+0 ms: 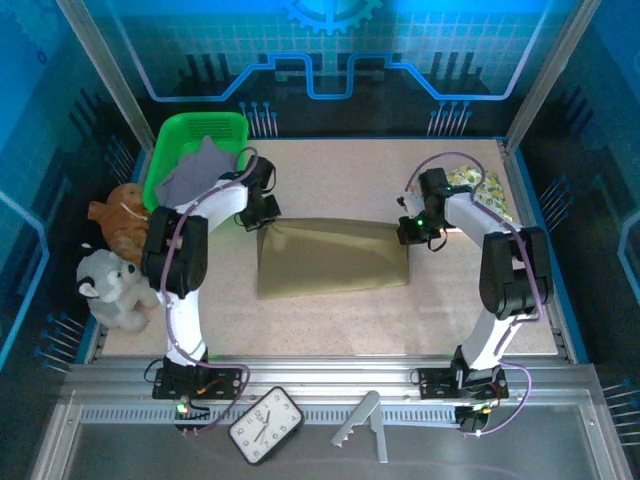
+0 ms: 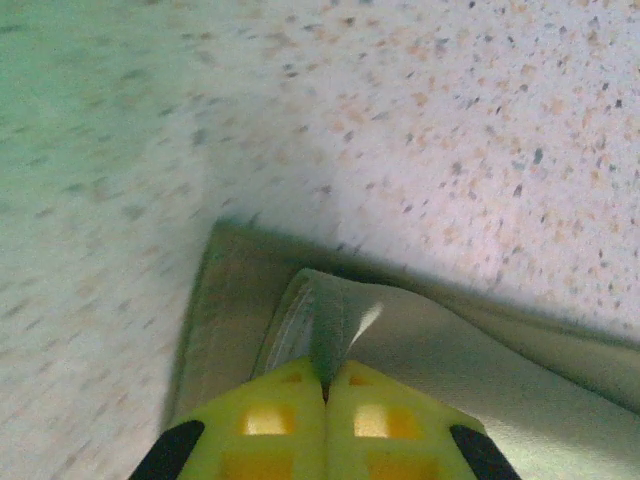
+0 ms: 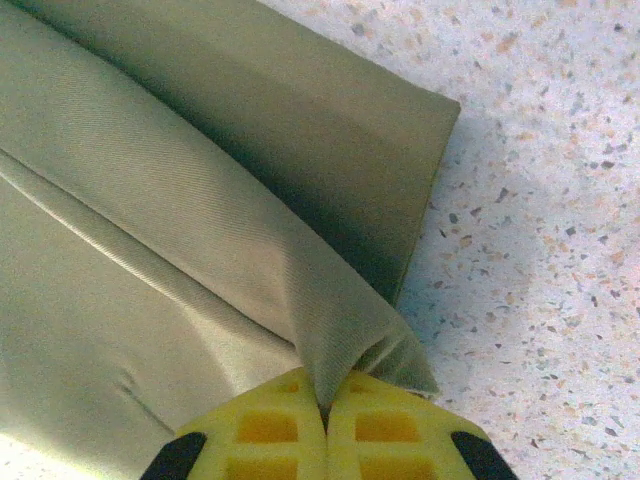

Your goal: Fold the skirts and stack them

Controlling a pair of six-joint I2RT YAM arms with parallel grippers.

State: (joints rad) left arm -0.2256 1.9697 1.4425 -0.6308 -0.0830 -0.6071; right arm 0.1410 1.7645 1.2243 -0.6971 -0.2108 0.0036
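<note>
Left gripper point(image 2: 325, 388): jaws pressed together, pinching a raised fold at a corner of the olive-khaki skirt point(image 2: 480, 390); the hemmed edge stands up between the yellow pads, and the rest of that corner lies flat on the speckled table point(image 2: 420, 120); in the top view this grip sits at the skirt's far-left corner. Right gripper point(image 3: 325, 398): jaws pressed together, pinching a puckered corner of the same skirt; beyond that corner, a folded layer lies with a clean edge on the table; in the top view this grip sits at the far-right corner. The olive-khaki skirt lies spread at the middle of the table, between the two arms, its near edge flat and free. Green basket point(image 1: 172, 140): at the far-left corner of the table, behind the left arm; the grey-lavender skirt point(image 1: 193, 172) lies in it. Yellow-green floral skirt point(image 1: 482, 186): at the far-right side, partly hidden by the right arm. Brown plush toy point(image 1: 118, 222) and white plush toy point(image 1: 108, 290): beside the table's left edge, the white one nearer the bases. Clock point(image 1: 265, 425): face up on the near rail, between the arm bases.
</note>
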